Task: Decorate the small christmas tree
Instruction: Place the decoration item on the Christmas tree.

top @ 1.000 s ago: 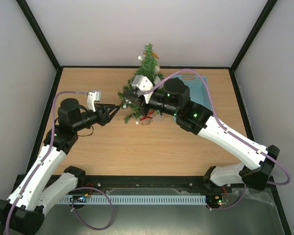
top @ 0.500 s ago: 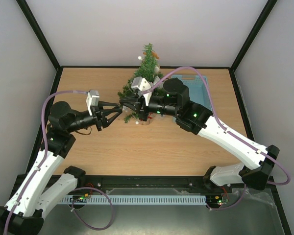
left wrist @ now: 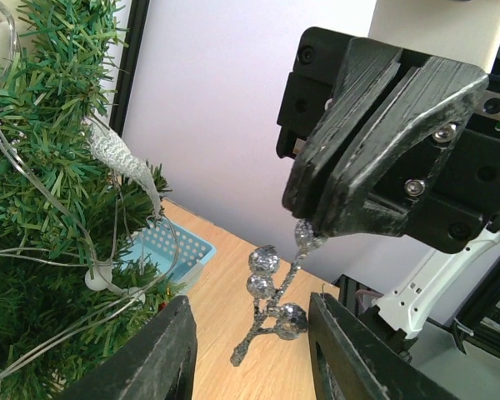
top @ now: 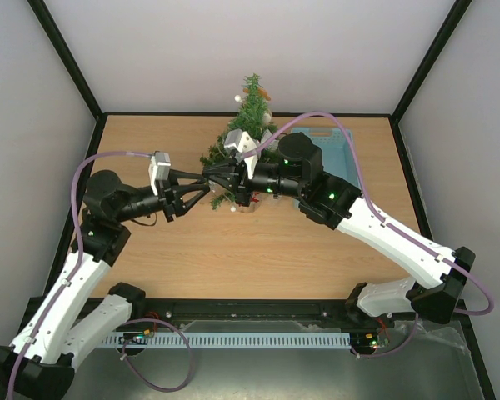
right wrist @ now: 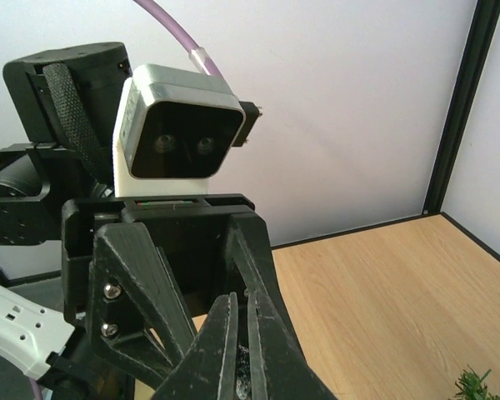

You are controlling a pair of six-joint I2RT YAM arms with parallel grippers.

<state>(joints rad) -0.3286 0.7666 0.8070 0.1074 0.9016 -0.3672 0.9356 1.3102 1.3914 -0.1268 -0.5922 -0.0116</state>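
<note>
A: Versus a second ago, the left gripper (top: 202,185) is brought up to the right gripper (left wrist: 315,210). The gap between them is closed and the left elbow is swung outward.
B: Right jaws?
A: Clamped fully together on the top of a silver berry sprig (left wrist: 271,304), which is hung downward between the left fingers (left wrist: 150,358).
B: Left state?
A: Held partly apart, one finger on each side of the sprig. No contact is seen and nothing is gripped. A handover is judged likely: the sprig is presented top-up so it can be taken lower down.
B: Tree?
A: The small christmas tree (top: 248,125) is stood upright at the far middle of the table (top: 258,250), just behind both grippers. It is already hung with a light string (left wrist: 97,276) and a silvery icicle (left wrist: 117,154).
B: Anything else?
A: A light blue basket (left wrist: 177,247) is set to the right of the tree, partly covered by the right arm.
B: Obstructions?
A: Branches and loose wire are found just beside one left finger, so snagging is judged possible. The right wrist view is mostly blocked by the left gripper.
</note>
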